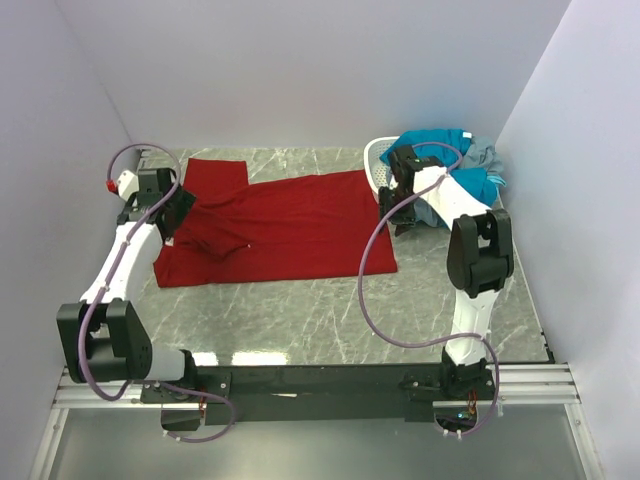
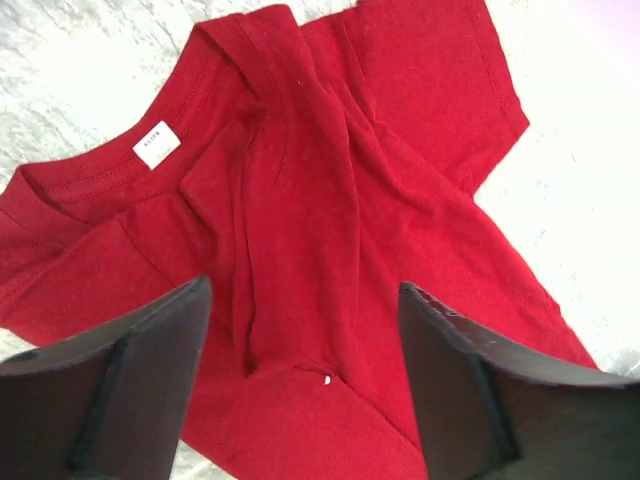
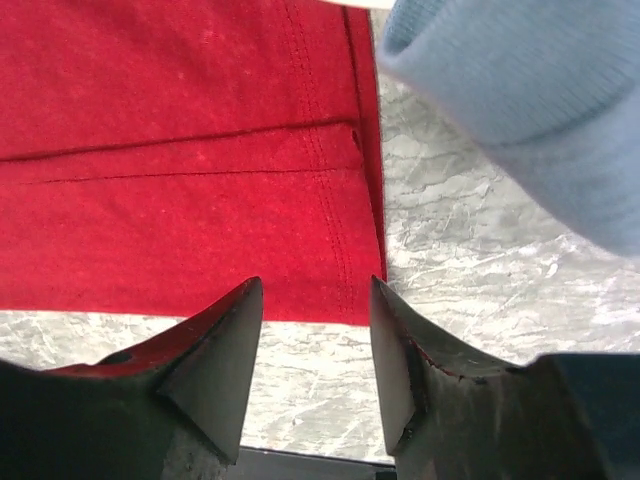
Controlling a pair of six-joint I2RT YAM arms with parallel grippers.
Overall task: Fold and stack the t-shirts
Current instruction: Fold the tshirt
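L gripper (image 2: 303, 290) hangs over the neck end of the red t-shirt (image 1: 290, 225), jaws wide apart w/ nothing between them. R gripper (image 3: 315, 285) is likewise spread and empty, poised over the shirt's hem corner at the opposite end. Shirt lies mostly flat on the counter (image 1: 330, 320): collar and white neck label (image 2: 157, 144) toward the L arm, hem toward the R, far sleeve spread to the back. The near shoulder/sleeve is flopped over the chest (left wrist view shows it as a loose raised ridge running down between the fingers). The other t-shirts (image 1: 440, 140) sit heaped in and over the white basket (image 1: 376, 158) at back right, near the hem. Some pale blue-grey cloth (image 3: 520, 110) hangs into the right wrist view, prob. one of them. Handling, as I judge it: thin knit, v. light, fully limp, so it sags from any pinch point and the unheld part drags. The smooth stone-look counter prob. lets it slide, so a one-point pull would skew it. Not fragile. Best holds are the doubled stitched edges, i.e. the hem corner under the R gripper and the collar rib or shoulder seam under the L gripper, as they're thicker and give more to bite on. Lifting both ends together should keep a fold line straight.
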